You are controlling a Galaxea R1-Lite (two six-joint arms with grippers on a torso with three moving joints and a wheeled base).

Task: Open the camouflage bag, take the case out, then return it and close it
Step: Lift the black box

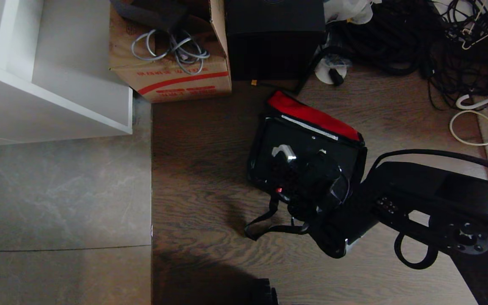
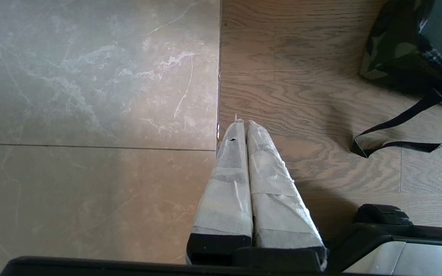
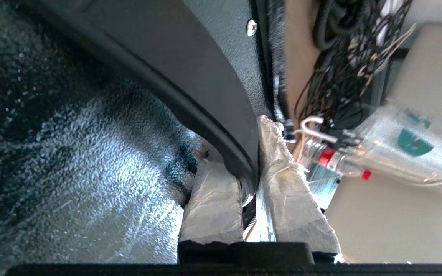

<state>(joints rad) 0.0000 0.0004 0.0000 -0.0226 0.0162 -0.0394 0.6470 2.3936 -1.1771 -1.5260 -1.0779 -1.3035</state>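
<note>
Two right gripper (image 3: 249, 153) fingers (image 3: 213, 199) tight around case handle (image 3: 190, 96).

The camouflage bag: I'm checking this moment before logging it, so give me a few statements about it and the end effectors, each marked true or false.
1. The camouflage bag lies on the wooden floor with its red-lined flap open. True.
2. The right end effector is shut on the case's handle. True.
3. The case stands on the grey tiles. False: it sits in the bag.
4. The left end effector grips the bag's strap. False: it is shut on nothing, apart from the strap.
5. The cardboard box holds grey cables. True.
</note>
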